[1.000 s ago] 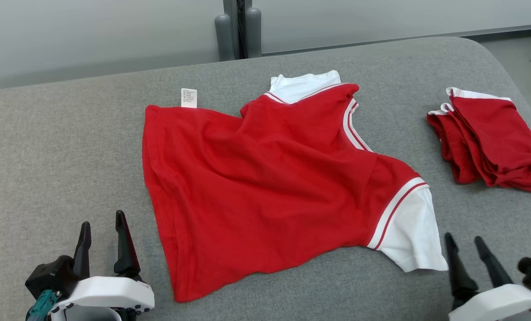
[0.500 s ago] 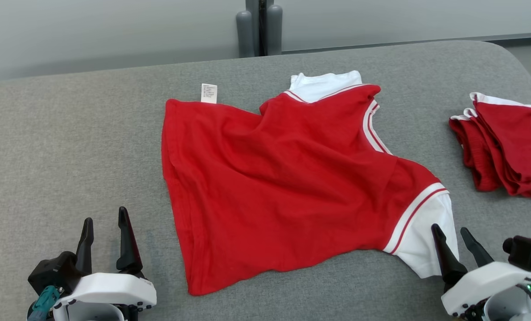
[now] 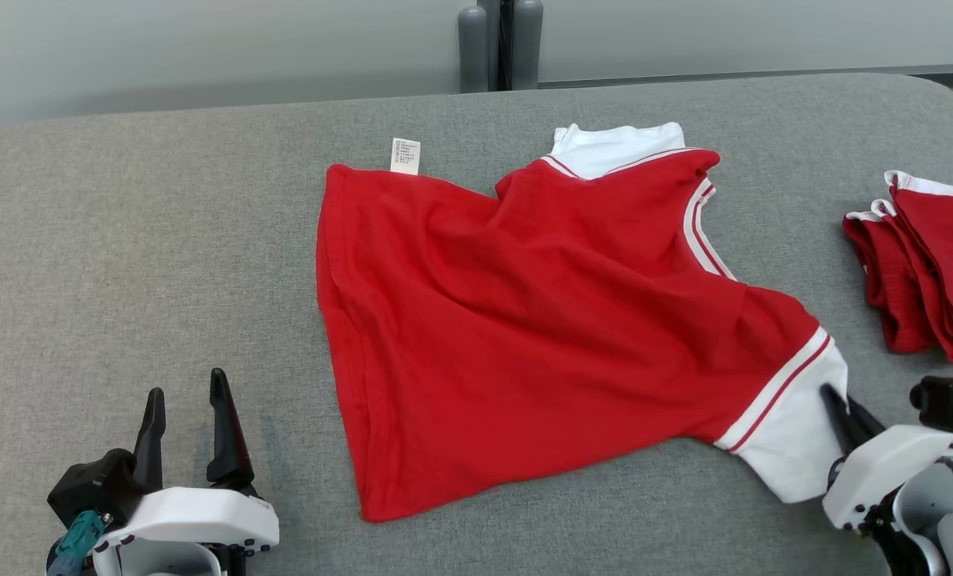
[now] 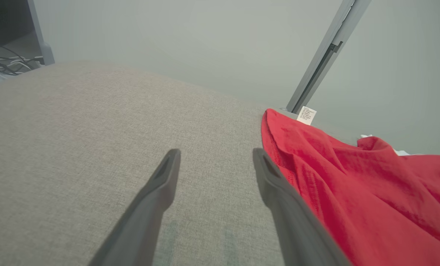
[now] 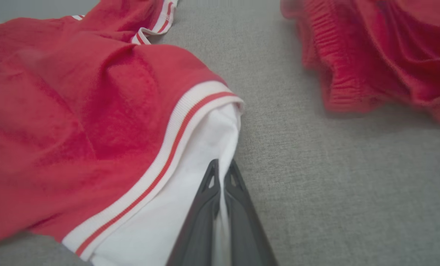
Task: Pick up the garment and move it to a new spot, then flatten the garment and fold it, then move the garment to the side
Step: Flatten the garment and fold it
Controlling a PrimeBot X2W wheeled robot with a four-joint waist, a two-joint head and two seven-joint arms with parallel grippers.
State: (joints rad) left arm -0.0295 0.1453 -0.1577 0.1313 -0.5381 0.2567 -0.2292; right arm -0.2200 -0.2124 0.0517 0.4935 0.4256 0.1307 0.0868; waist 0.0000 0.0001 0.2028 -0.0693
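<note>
In the head view the red garment (image 3: 540, 320) lies spread and rumpled on the grey table (image 3: 164, 240). The left gripper (image 3: 186, 384) stands off the garment's hem side, jaws spread and empty. The right gripper (image 3: 838, 400) is clenched on the garment's white sleeve (image 3: 796, 432). A folded red pile (image 3: 924, 272) sits beyond that sleeve, apart from the garment.

In the left wrist view the left gripper (image 4: 216, 151) gapes just beside the garment's (image 4: 352, 184) hem, not touching it.

In the right wrist view the right gripper (image 5: 222, 164) pinches the sleeve's (image 5: 190, 177) outer edge.

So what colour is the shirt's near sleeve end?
The sleeve end is white, past a red-striped white band; clearest in the right wrist view.
</note>
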